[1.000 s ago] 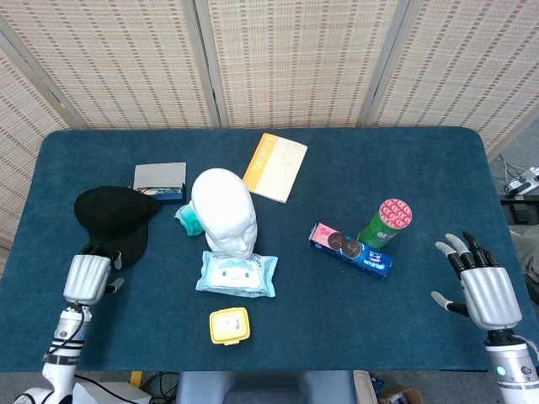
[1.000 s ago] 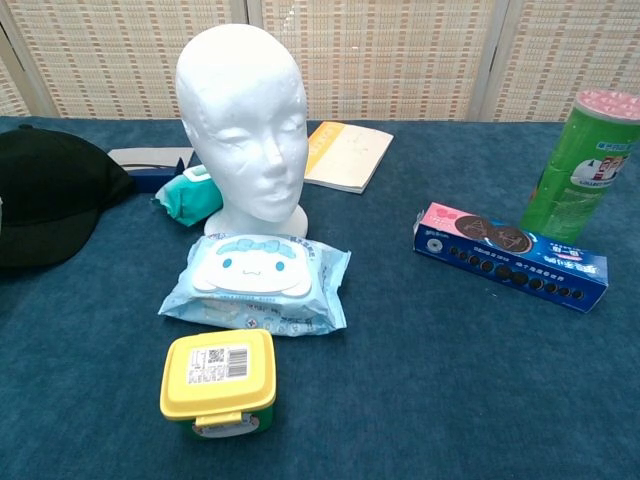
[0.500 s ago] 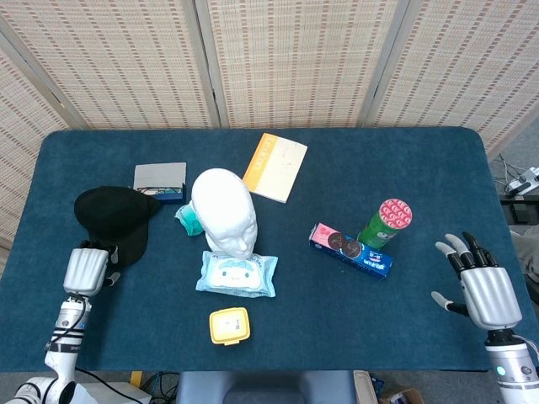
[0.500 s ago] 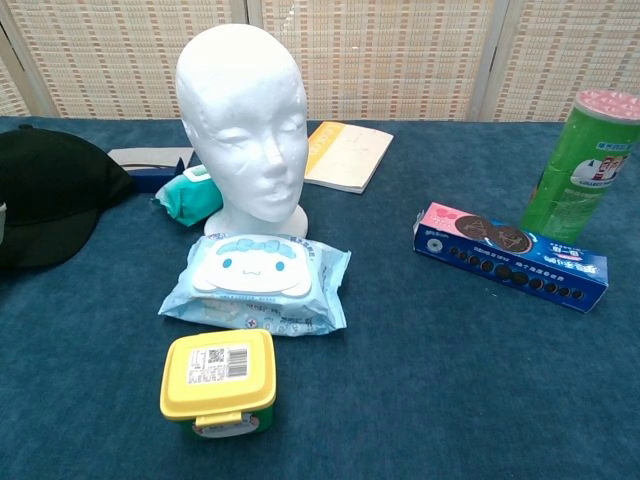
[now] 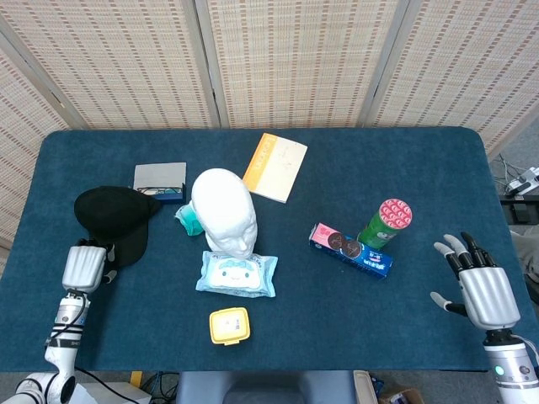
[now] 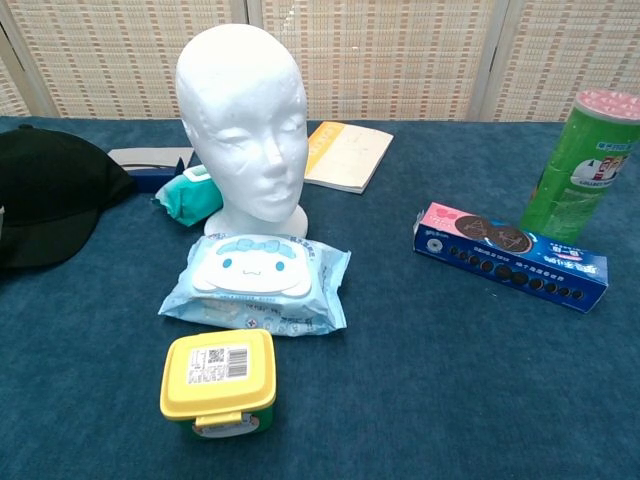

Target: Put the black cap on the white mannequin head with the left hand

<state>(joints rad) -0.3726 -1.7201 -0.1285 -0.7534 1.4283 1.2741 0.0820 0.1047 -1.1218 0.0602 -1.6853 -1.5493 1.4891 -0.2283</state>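
Left hand (image 5: 85, 267) at the black cap's (image 5: 112, 215) near brim for pickup; its finger state cannot be told. Right hand (image 5: 484, 290) idles, fingers apart. The white mannequin head (image 5: 223, 210) stands upright, bare.

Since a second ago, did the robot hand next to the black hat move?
Yes. The left robot hand lowered and edged slightly toward the black cap, which stayed put beside the white mannequin head.

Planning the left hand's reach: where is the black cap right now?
In the head view the black cap lies flat at the table's left side, left of the white mannequin head, just in front of the grey box, with the left hand at its near edge.
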